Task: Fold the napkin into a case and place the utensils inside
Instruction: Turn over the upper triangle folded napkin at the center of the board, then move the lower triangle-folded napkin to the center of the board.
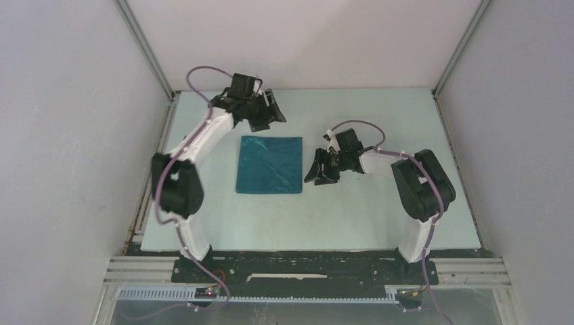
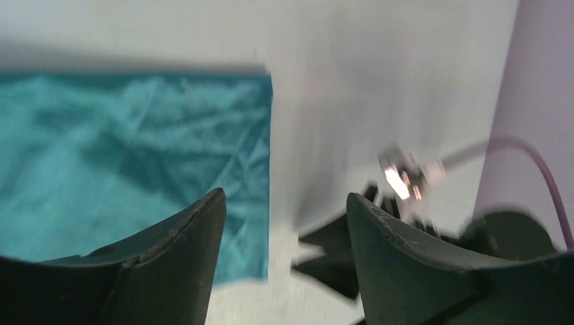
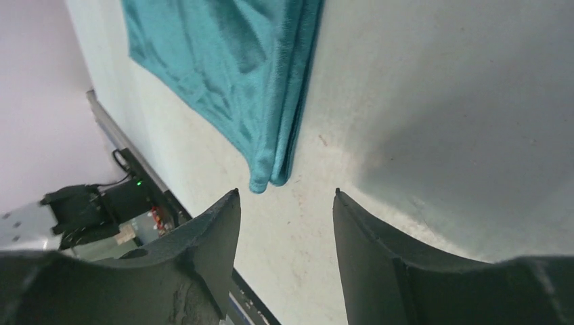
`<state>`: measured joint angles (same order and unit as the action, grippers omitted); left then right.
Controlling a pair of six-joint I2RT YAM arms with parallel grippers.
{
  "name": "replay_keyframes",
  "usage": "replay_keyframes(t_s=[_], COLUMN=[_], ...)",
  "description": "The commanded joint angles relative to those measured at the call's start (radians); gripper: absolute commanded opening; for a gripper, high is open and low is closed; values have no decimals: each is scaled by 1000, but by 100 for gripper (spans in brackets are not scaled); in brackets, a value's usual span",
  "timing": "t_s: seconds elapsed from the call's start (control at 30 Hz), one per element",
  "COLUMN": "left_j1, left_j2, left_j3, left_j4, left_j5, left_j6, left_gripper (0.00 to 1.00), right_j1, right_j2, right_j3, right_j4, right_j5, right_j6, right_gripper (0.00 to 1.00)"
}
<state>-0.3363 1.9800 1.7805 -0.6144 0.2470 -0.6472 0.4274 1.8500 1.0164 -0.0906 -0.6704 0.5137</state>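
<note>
The teal napkin [image 1: 269, 164] lies flat on the table as a folded, roughly square cloth. It also shows in the left wrist view [image 2: 128, 162] and in the right wrist view [image 3: 237, 68], where its right edge shows two layers. My left gripper [image 1: 273, 112] is open and empty, just beyond the napkin's far right corner. My right gripper [image 1: 317, 173] is open and empty, just right of the napkin's right edge. In the left wrist view my gripper [image 2: 284, 203] hangs above the napkin's edge. In the right wrist view my gripper [image 3: 285, 196] is over bare table by the napkin's corner. No utensils are in view.
The pale table [image 1: 379, 115] is enclosed by white walls on the left, back and right. A black rail [image 1: 304, 267] with the arm bases runs along the near edge.
</note>
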Motion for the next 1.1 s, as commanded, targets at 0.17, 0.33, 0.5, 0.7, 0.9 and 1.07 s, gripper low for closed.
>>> replay_keyframes(t_s=[0.17,0.33,0.5,0.7,0.9,1.07], left_j1=[13,19,21,38,49,55], left_j2=[-573,-737,-777,-754,-751,-728], left_j3=[-556,-707,-737,-727,-707,-710], left_j4=[-50,-46,-37,-33,-34,-33], left_j5=[-26,-30,-34,-8,0,5], left_j6=[126,109,98,97,95,94], left_gripper=[72,72,72,72,72,72], right_j1=[154,184,195,156,78,-4], right_j2=[33,67,80,102,132,130], right_j3=[87,101,116,119,119,140], right_j4=[-128,-129,-159,-146,-169,-344], right_j5=[286,300,356,250,60,-32], right_j6=[55,83,73,-16,-106,-229], right_gripper=[60,58,44,15,0,0])
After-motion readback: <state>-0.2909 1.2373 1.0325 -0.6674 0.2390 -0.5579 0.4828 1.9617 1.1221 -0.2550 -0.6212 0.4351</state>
